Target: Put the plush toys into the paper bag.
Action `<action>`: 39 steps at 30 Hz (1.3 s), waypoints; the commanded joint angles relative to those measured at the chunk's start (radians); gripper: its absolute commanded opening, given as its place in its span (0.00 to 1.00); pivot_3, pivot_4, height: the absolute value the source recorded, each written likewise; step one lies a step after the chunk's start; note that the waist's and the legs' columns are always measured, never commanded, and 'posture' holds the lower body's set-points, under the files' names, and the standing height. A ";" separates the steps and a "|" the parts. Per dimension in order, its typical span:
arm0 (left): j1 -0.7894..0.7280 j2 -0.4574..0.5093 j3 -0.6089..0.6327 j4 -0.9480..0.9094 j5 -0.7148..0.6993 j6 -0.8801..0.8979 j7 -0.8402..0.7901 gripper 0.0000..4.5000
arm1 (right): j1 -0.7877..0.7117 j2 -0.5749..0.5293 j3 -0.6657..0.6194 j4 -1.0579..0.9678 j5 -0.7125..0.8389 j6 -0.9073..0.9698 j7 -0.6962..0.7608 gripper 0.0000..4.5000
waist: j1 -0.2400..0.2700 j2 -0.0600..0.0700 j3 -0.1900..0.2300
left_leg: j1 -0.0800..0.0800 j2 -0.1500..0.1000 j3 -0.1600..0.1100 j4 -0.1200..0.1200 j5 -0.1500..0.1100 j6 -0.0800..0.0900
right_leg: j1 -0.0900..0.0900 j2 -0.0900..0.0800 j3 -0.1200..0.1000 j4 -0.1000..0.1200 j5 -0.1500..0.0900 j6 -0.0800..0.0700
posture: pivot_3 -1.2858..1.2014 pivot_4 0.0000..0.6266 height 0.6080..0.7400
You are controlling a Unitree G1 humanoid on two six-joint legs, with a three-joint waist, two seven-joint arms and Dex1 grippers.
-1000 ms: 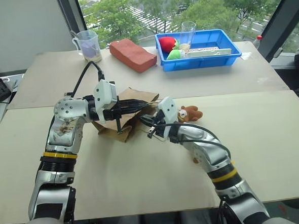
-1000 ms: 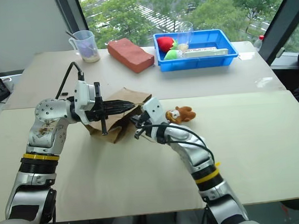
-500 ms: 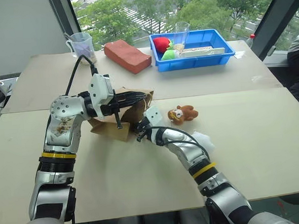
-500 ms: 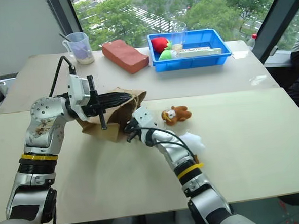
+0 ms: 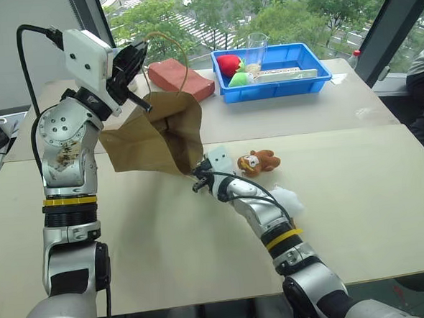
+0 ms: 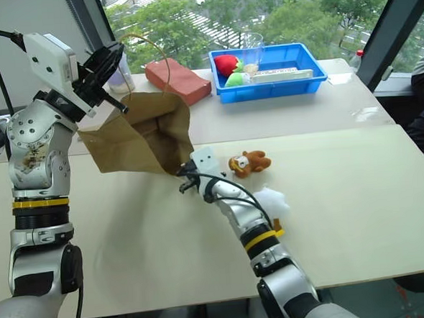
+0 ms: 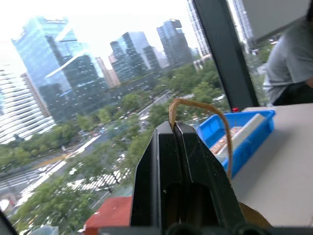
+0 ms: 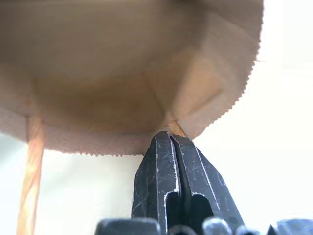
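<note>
The brown paper bag point(image 5: 156, 133) hangs tilted above the table, its mouth facing up and to the right. My left gripper point(image 5: 140, 46) is raised high and shut on the bag's beige loop handle point(image 7: 195, 105). My right gripper point(image 5: 197, 183) sits low near the table, shut on the lower rim of the bag's mouth; the right wrist view looks into the open bag point(image 8: 122, 73). The brown plush toy point(image 5: 259, 161) lies on the table just right of that gripper. The white plush toy point(image 5: 290, 197) lies nearer, partly behind my right forearm.
At the back stand a reddish-brown block point(image 5: 182, 74) and a blue tray point(image 5: 280, 91) with a red toy point(image 5: 227, 61), a green toy point(image 5: 241, 76) and a clear cup point(image 5: 258, 46). A person point(image 5: 422, 63) is at the right edge.
My left gripper has risen and swung left, lifting the bag by its handle off the table so it hangs open. My right gripper has stayed low at the bag's mouth.
</note>
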 commanded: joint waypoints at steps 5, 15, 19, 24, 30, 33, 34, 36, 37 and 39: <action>0.000 0.012 -0.009 -0.122 -0.026 0.067 0.009 0.00 | -0.042 0.006 0.006 0.076 -0.029 -0.012 0.010 0.01 | -0.005 0.000 0.000 | -0.001 -0.001 0.000 -0.001 0.000 0.000 | -0.002 0.000 0.000 0.000 0.000 0.000 | 0.52 0.24 1.00; 0.113 0.007 -0.039 -0.156 -0.052 0.072 -0.080 0.00 | 0.008 -0.085 0.018 0.007 -0.083 -0.009 0.062 0.01 | 0.001 0.000 0.000 | 0.001 -0.005 -0.006 -0.002 0.000 -0.001 | -0.002 -0.001 0.000 0.000 0.000 0.000 | 0.52 0.24 1.00; 0.135 -0.008 -0.069 -0.165 -0.087 0.076 -0.141 0.00 | 0.099 -0.163 0.016 -0.182 -0.076 0.067 0.101 0.01 | 0.008 0.001 0.000 | -0.001 -0.007 -0.010 -0.002 -0.001 0.000 | -0.002 -0.004 -0.001 0.000 0.000 0.000 | 0.52 0.24 1.00; 0.126 -0.056 -0.118 -0.147 -0.107 0.058 -0.196 0.00 | 0.205 -0.228 0.006 -0.429 -0.036 0.189 0.145 0.01 | 0.019 0.001 0.000 | -0.002 -0.010 -0.011 -0.001 -0.002 0.002 | -0.002 -0.005 -0.002 -0.001 0.000 0.000 | 0.52 0.24 1.00; 0.131 -0.082 -0.182 -0.108 -0.098 0.001 -0.310 0.00 | 0.279 -0.280 -0.009 -0.675 -0.004 0.342 0.150 0.01 | 0.023 0.000 0.000 | -0.003 -0.010 -0.009 -0.001 -0.002 0.002 | -0.002 -0.004 -0.003 -0.004 0.000 0.000 | 0.52 0.24 1.00; 0.130 -0.075 -0.192 -0.086 -0.089 -0.025 -0.344 0.00 | 0.255 -0.263 -0.010 -0.740 0.051 0.375 0.182 0.01 | 0.020 0.000 0.000 | -0.002 -0.009 -0.008 0.000 -0.002 0.002 | -0.002 -0.003 -0.002 -0.005 0.000 0.000 | 0.52 0.24 1.00; 0.129 -0.073 -0.192 -0.083 -0.090 -0.030 -0.354 0.00 | 0.243 -0.254 -0.010 -0.746 0.068 0.376 0.193 0.01 | 0.018 0.000 0.000 | -0.002 -0.009 -0.008 0.000 -0.002 0.002 | -0.002 -0.002 -0.001 -0.005 0.000 0.000 | 0.52 0.24 1.00; 0.130 -0.068 -0.190 -0.086 -0.096 -0.032 -0.367 0.00 | 0.213 -0.232 -0.014 -0.743 0.101 0.382 0.208 0.01 | 0.015 0.000 0.000 | -0.001 -0.009 -0.008 0.000 -0.002 0.002 | -0.002 -0.002 -0.001 -0.005 0.000 0.000 | 0.52 0.24 1.00; 0.133 -0.066 -0.188 -0.090 -0.098 -0.032 -0.372 0.00 | 0.197 -0.223 -0.013 -0.732 0.115 0.384 0.218 0.01 | 0.015 0.000 0.000 | -0.001 -0.009 -0.008 0.000 -0.002 0.002 | -0.002 -0.002 -0.001 -0.005 0.000 0.000 | 0.52 0.24 1.00; 0.144 -0.062 -0.186 -0.102 -0.101 -0.031 -0.380 0.00 | 0.166 -0.206 -0.006 -0.696 0.131 0.382 0.229 0.01 | 0.015 0.000 0.000 | -0.001 -0.009 -0.009 -0.001 -0.002 0.002 | -0.002 -0.002 -0.002 -0.005 0.000 0.000 | 0.52 0.24 1.00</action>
